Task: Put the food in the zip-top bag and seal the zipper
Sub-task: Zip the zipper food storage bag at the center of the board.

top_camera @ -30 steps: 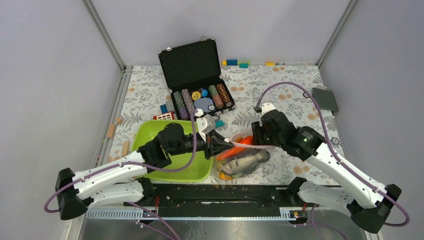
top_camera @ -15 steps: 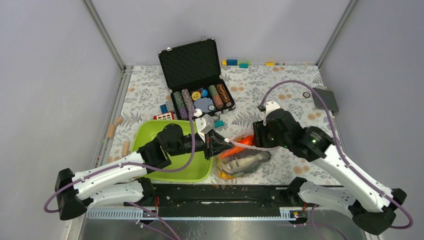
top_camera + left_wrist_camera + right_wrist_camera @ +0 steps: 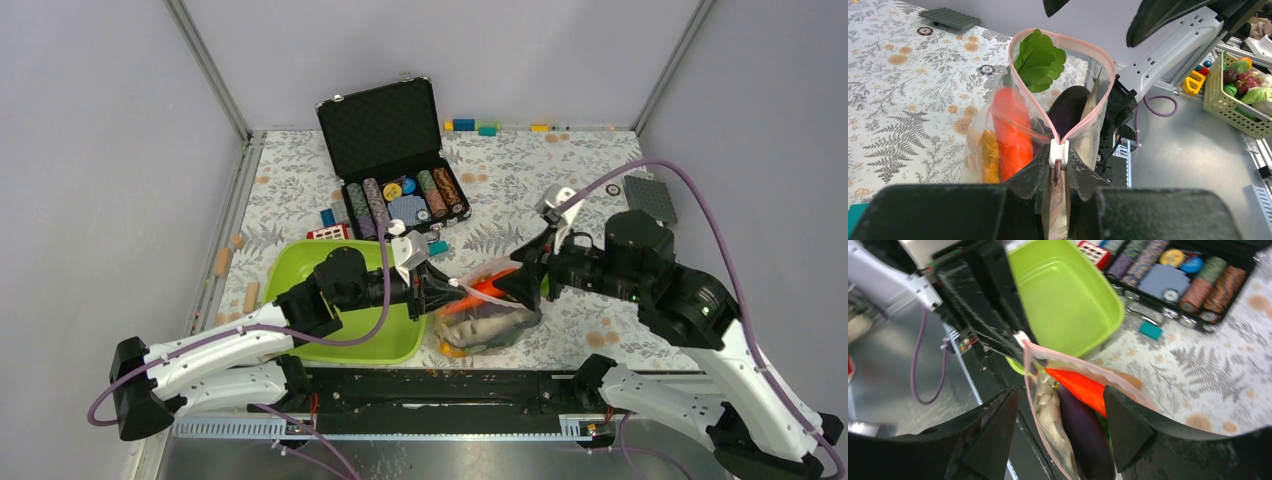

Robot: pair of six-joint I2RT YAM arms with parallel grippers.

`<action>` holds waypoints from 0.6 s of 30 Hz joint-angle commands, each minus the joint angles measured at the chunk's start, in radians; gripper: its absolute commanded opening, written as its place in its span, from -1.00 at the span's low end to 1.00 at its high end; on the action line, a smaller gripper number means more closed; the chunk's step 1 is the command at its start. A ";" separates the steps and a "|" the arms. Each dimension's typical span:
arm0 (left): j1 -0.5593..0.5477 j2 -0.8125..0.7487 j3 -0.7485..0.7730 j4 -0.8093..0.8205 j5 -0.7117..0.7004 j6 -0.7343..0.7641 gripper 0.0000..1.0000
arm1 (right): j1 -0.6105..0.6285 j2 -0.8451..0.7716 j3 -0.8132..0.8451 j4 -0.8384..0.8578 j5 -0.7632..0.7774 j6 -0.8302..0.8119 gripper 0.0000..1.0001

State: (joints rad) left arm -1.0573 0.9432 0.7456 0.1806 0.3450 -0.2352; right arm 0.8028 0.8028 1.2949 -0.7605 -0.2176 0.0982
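The zip-top bag (image 3: 487,322) lies at the table's front edge, mouth open in a loop. Inside, the left wrist view shows green lettuce (image 3: 1040,57), the orange carrot (image 3: 1012,131), the purple eggplant (image 3: 1071,111) and a yellow piece (image 3: 989,156). The right wrist view shows the grey fish (image 3: 1050,412), eggplant (image 3: 1087,436) and carrot (image 3: 1079,386). My left gripper (image 3: 447,290) is shut on the white slider end of the pinkish zipper (image 3: 1058,153). My right gripper (image 3: 511,288) is open, its fingers (image 3: 1130,432) above the other end of the bag mouth without pinching it.
The lime-green tray (image 3: 385,337) sits just left of the bag, under my left arm. An open black case of poker chips (image 3: 395,150) stands behind it. Small blocks (image 3: 476,126) line the back edge; a grey baseplate (image 3: 650,198) lies at the far right.
My right arm has risen and turned, so its gripper now points left at the bag mouth with jaws wide. My left gripper has held still on the zipper end.
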 commanded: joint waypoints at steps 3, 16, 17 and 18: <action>-0.004 -0.023 0.047 0.036 0.076 0.046 -1.00 | -0.002 0.133 0.078 0.070 -0.391 -0.297 0.37; -0.009 0.001 0.129 -0.121 0.054 0.120 -1.00 | -0.001 0.274 0.144 -0.164 -0.460 -0.579 0.28; -0.009 0.004 0.137 -0.137 0.045 0.125 -1.00 | -0.002 0.267 0.136 -0.168 -0.440 -0.583 0.28; -0.009 0.004 0.143 -0.146 0.036 0.129 -1.00 | -0.001 0.261 0.123 -0.162 -0.422 -0.579 0.31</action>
State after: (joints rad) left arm -1.0618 0.9455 0.8066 0.0555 0.4030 -0.1455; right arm 0.8024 1.0794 1.4052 -0.8417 -0.6556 -0.3901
